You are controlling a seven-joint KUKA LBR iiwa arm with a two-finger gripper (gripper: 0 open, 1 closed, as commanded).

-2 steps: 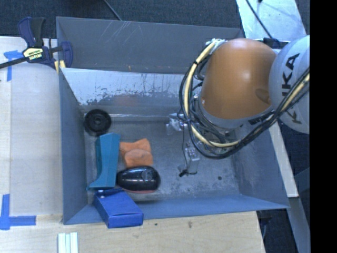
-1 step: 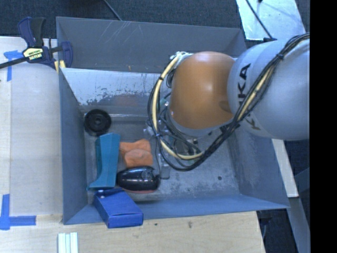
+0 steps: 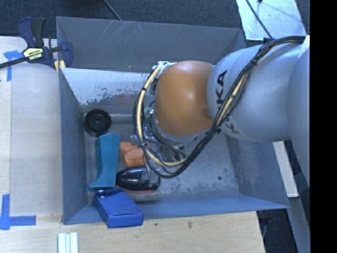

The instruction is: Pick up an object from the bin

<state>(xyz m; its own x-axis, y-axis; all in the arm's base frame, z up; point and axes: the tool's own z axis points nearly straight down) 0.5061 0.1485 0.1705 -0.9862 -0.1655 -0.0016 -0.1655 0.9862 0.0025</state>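
Because the arm's orange cover and its cables sit above it, pincer: down low in the bin, near the floor; whether it is spread or pressed together, I cannot tell.
Nearest thing: a black glossy rounded thing, just beside the pincer on its side toward the near wall and away from the arm; touching or apart I cannot tell.
Next nearest: a small orange piece, also just beside the pincer, on the side away from the arm.
Further from the pincer: a teal bent piece behind those two; a black disc well apart, toward the far corner; a blue box leaning on the near wall, beyond the black glossy thing.
Task's thing: not certain; by place, I judge it is the black glossy thing or the orange piece.
Done so far: the arm is lowered into the bin, at the cluster.
Left to do: nothing is seen held or raised, so to my judgement the closing, the lift and the carrying out all remain.
Risk: the things lie close, so two may be caught together.
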